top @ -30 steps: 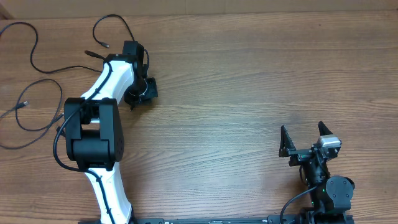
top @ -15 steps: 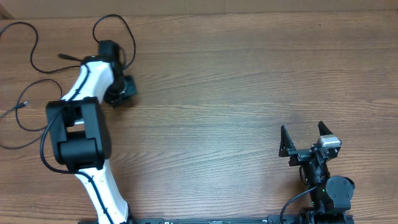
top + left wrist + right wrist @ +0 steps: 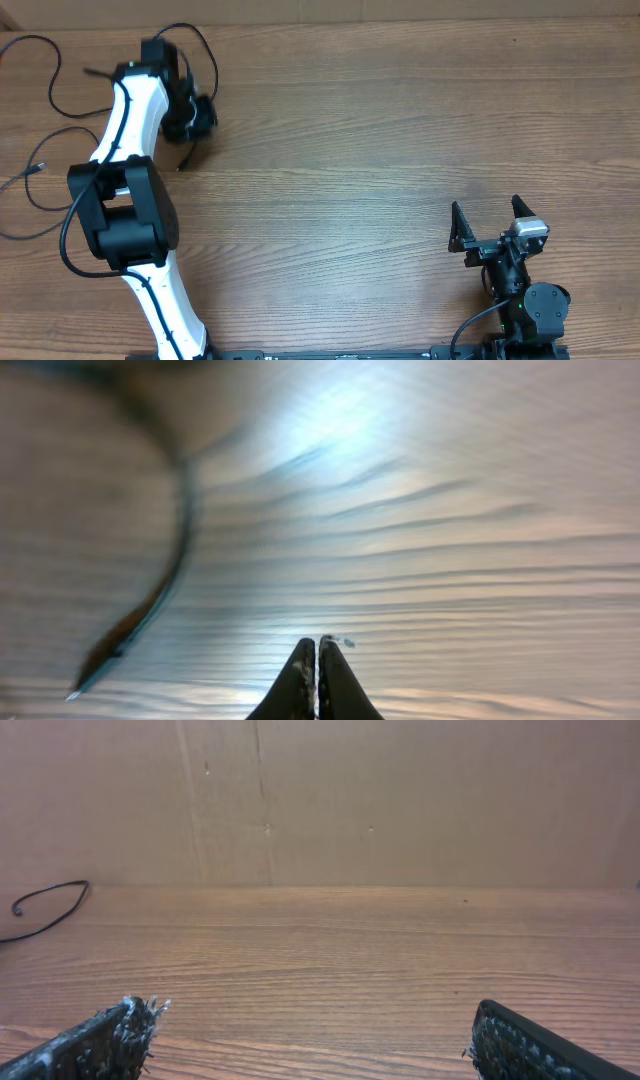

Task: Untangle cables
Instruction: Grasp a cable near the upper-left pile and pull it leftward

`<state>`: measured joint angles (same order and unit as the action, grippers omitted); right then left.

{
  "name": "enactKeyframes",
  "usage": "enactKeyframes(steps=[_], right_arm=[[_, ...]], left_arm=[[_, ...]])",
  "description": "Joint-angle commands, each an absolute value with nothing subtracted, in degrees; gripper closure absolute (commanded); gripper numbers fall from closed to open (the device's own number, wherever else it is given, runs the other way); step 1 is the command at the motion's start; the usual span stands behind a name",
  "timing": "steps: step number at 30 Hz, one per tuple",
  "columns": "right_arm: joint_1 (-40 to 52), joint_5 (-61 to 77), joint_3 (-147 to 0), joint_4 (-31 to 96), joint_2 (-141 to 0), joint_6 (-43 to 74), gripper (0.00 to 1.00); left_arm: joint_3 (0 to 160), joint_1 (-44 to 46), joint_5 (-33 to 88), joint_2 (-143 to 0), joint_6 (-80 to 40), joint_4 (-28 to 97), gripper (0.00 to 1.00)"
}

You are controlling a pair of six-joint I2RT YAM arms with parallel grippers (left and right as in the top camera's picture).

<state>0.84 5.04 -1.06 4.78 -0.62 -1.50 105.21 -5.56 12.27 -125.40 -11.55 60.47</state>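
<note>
**Overhead and wrist views of the far left corner of the table (image 3: 400,120).** The cables (image 3: 40,167) are found here as thin black curls spread over the wood. No tight knot is visible, although part of the area is hidden by the white left arm.

The left gripper (image 3: 318,660) is seen with its fingertips pressed together, and no cord is visible between them. One cord (image 3: 183,510) is shown blurred in the left wrist view. It curves down to its plug end (image 3: 95,665), well to the left of the fingertips. Whether it is caught anywhere on the gripper body cannot be told. The right gripper (image 3: 310,1020) is parked near its base at the opposite side, with jaws spread wide and nothing held.

The step in hand is judged to be the separation of this cord from its neighbours. For a clean result, the jaws should be parted before any descent. The fingertips should be centred over the cord just behind the plug, where the line is straightest. The pinch should be made with the tips lightly touching the wood, so that the thin cord is not missed. The cord should then be drawn slowly toward bare table, away from the other curls. It should be kept low so that neighbouring loops are not dragged along.
</note>
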Motion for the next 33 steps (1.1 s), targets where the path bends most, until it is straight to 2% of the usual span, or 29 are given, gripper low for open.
enactKeyframes(steps=[1,7,10,13,15,29,33], right_arm=[[0.73,4.54,-0.49,4.54,-0.16,-1.80,0.00],[0.73,4.54,-0.49,4.51,-0.16,-1.80,0.00],[0.73,4.56,-0.49,4.54,-0.16,-1.80,0.00],[0.73,4.56,-0.49,4.54,-0.16,-1.80,0.00],[0.73,4.54,-0.49,4.51,-0.16,-1.80,0.00],[0.73,4.54,-0.49,4.54,-0.16,-1.80,0.00],[0.73,4.54,-0.49,4.54,-0.16,-1.80,0.00]], left_arm=[[112.01,-2.98,17.91,-120.16,-12.03,62.35,0.96],[116.25,-1.10,11.44,-114.80,-13.98,62.63,0.96],[116.25,-1.23,3.75,-113.69,-13.96,64.75,0.91],[116.07,-2.48,-7.73,-114.24,-13.63,70.26,0.93],[115.42,-3.77,-11.05,-115.02,-11.86,72.03,0.96],[111.46,-20.73,-10.22,-120.81,-3.70,67.81,0.96],[111.13,-25.34,-3.84,-124.84,-0.10,67.16,0.96]])
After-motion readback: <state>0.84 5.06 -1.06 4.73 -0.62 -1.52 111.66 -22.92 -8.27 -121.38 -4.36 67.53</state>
